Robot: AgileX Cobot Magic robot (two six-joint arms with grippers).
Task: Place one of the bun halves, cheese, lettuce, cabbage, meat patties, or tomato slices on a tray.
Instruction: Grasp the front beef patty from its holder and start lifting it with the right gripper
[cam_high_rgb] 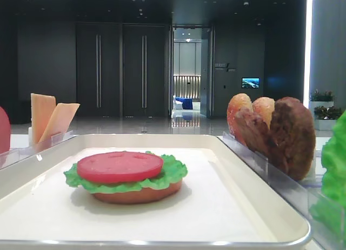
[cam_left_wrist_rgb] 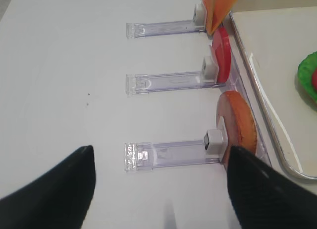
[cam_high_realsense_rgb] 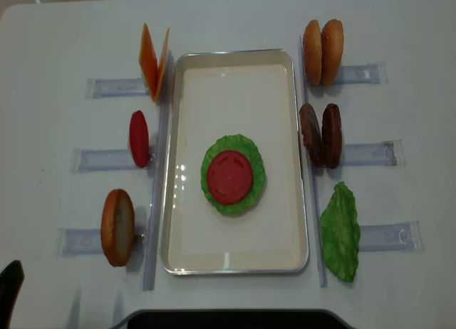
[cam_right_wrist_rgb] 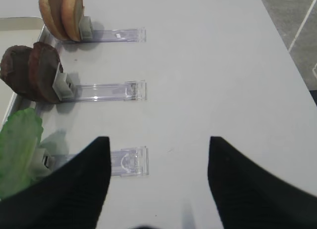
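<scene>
From the low front view, a stack sat on the tray (cam_high_rgb: 254, 206): bun, lettuce, tomato slice (cam_high_rgb: 119, 166) on top. Right wrist view: right pincer (cam_right_wrist_rgb: 159, 154) spread, empty, meat patties (cam_right_wrist_rgb: 32, 71) ahead-left (stiff, probably light; pinch the rim). Left wrist view: left pincer (cam_left_wrist_rgb: 161, 164) gaping, empty, bun half (cam_left_wrist_rgb: 238, 127) ahead-right.

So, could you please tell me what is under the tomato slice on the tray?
A lettuce leaf, then a bun half on the tray. Anything between them is hidden.

Six clear plastic racks (cam_high_realsense_rgb: 367, 154) lie flat on the white table (cam_high_realsense_rgb: 235, 16) — three along each side.
</scene>
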